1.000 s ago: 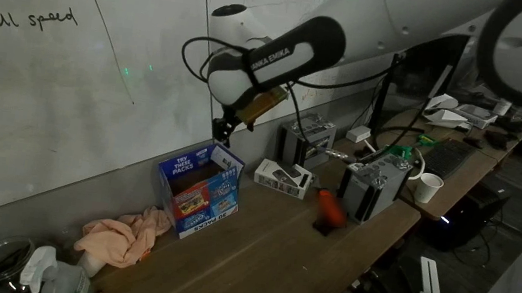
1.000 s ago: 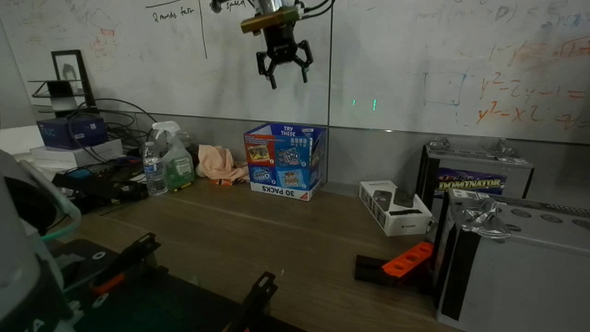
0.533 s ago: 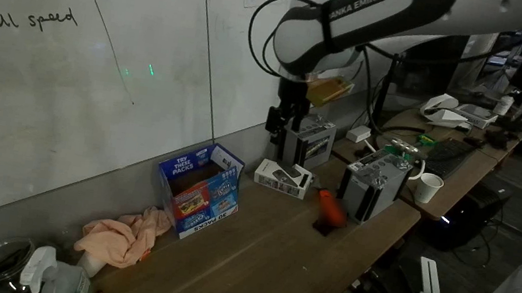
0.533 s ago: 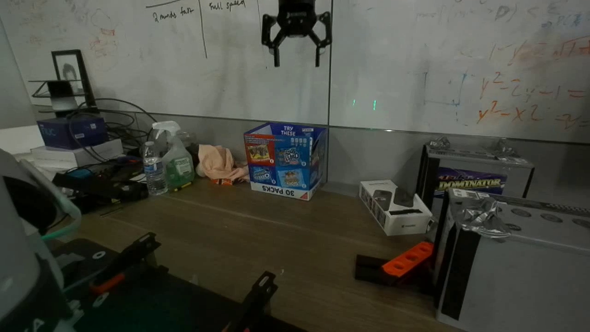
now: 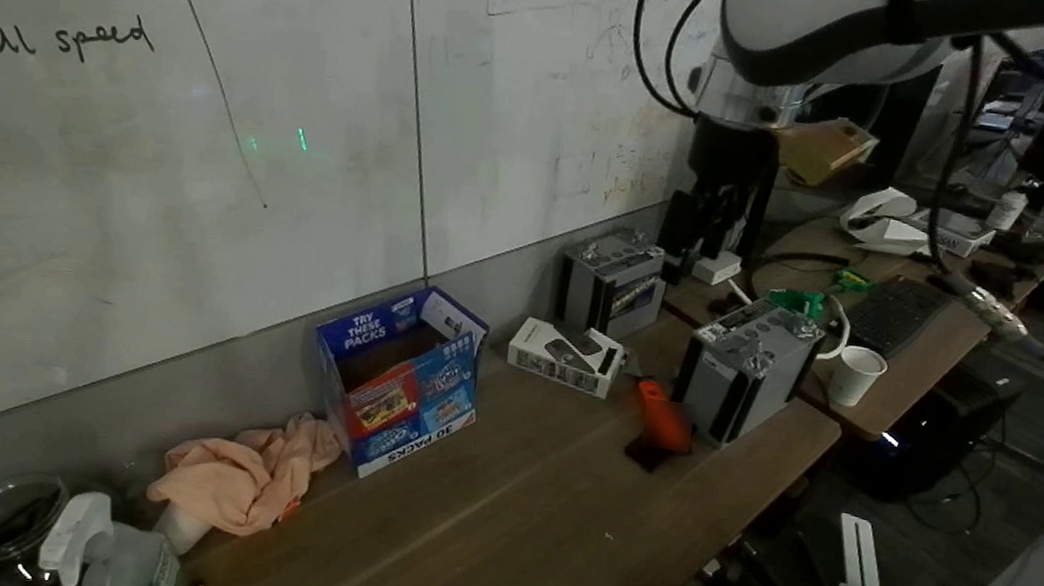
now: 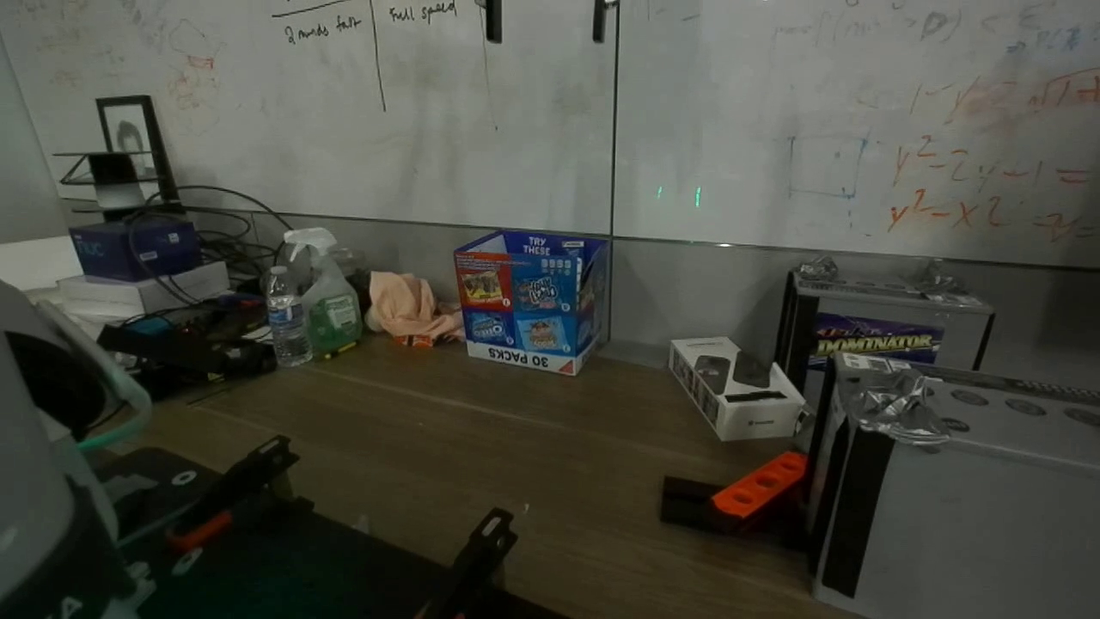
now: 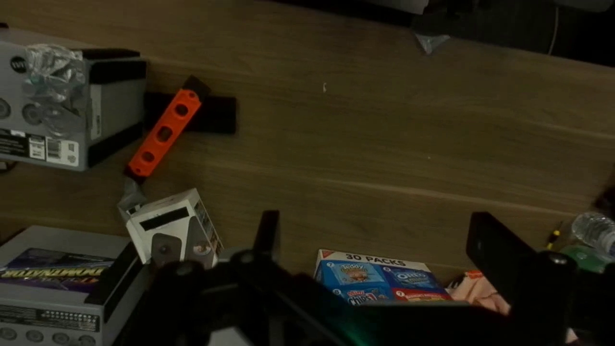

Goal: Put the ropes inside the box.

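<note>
Below the whiteboard (image 6: 550, 146), the box (image 6: 526, 301) is standing near the back edge of the desk (image 6: 550, 456). No ropes are showing, perhaps hiding inside. A low return could be clipping and toppling it. Spread apart and empty, the end effector (image 6: 546, 34) is hanging farther off than a second ago.

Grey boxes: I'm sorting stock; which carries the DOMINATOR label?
The grey box nearer the whiteboard; its purple label reads DOMINATOR. The other grey box shows no such label.
</note>
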### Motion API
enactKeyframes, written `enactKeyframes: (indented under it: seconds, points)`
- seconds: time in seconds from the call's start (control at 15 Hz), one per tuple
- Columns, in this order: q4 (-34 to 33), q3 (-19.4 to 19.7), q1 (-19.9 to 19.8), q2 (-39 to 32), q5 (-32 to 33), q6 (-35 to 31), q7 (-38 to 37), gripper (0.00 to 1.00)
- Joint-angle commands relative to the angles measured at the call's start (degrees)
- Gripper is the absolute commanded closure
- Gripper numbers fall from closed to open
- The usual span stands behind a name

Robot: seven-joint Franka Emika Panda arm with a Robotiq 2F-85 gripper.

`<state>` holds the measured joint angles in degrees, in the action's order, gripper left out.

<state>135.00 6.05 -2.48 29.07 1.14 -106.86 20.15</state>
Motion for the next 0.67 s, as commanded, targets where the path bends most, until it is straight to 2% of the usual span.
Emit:
enactKeyframes:
  seconds: [0.0,0.27,0.6]
  points:
    - [4.9,0.7,0.3,8.8,2.1,3.3,1.1,0.0]
    - [8.0,1.0,0.8,12.6,2.8,4.9,0.7,0.0]
    - [9.7,1.1,0.6,14.1,3.1,4.9,-0.3,0.0]
